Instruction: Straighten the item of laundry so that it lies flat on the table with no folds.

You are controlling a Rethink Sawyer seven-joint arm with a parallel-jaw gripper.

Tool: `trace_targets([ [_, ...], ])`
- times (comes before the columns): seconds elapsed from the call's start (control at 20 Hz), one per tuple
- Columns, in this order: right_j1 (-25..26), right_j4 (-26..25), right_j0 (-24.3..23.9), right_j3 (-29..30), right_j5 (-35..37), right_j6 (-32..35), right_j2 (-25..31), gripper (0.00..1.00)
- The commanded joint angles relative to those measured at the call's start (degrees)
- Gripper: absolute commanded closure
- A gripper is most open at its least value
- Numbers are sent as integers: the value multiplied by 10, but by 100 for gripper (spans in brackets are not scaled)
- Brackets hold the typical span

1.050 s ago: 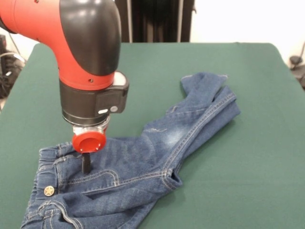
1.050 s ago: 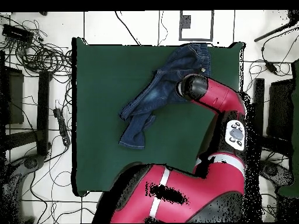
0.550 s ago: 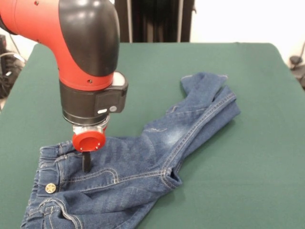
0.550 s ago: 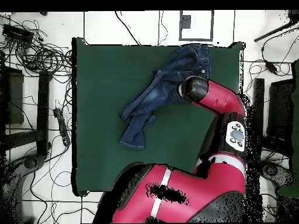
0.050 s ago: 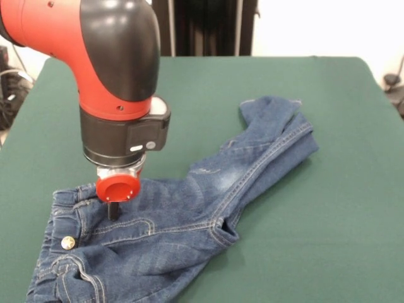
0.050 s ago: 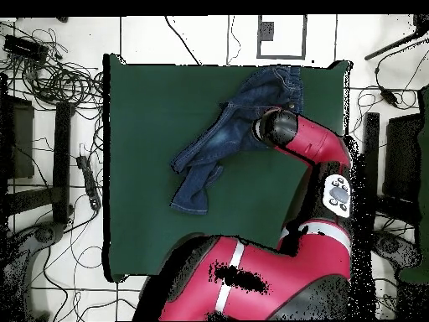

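The item of laundry [image 5: 189,218] is a small pair of blue jeans, crumpled on the green table [image 5: 328,214]. Its waistband with a brass button [image 5: 68,242] lies at the front left, and the legs run folded over each other toward the right rear. My gripper [image 5: 113,212] comes straight down onto the denim just behind the waistband, its dark fingers together and pinched into the cloth. In the overhead view the jeans [image 6: 219,138] stretch from the table's top edge down to the left, and the arm's wrist [image 6: 277,127] hides the gripper.
The waistband lies close to the table's front left edge [image 5: 12,208]. Bare green felt [image 6: 151,109] spreads around the jeans. Cables [image 6: 50,75] and dark stands lie on the floor beside the table.
The gripper has stayed in place while the denim shifted slightly. The waistband, button and crotch seam have been drawn a little toward the far side, and the cloth around the fingers has bunched differently.
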Motion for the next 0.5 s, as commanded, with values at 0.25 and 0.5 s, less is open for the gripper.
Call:
trace_targets([
  [0.25,22,28,22,78,6,99,39,100],
  [0.5,36,19,10,74,1,77,37,100],
])
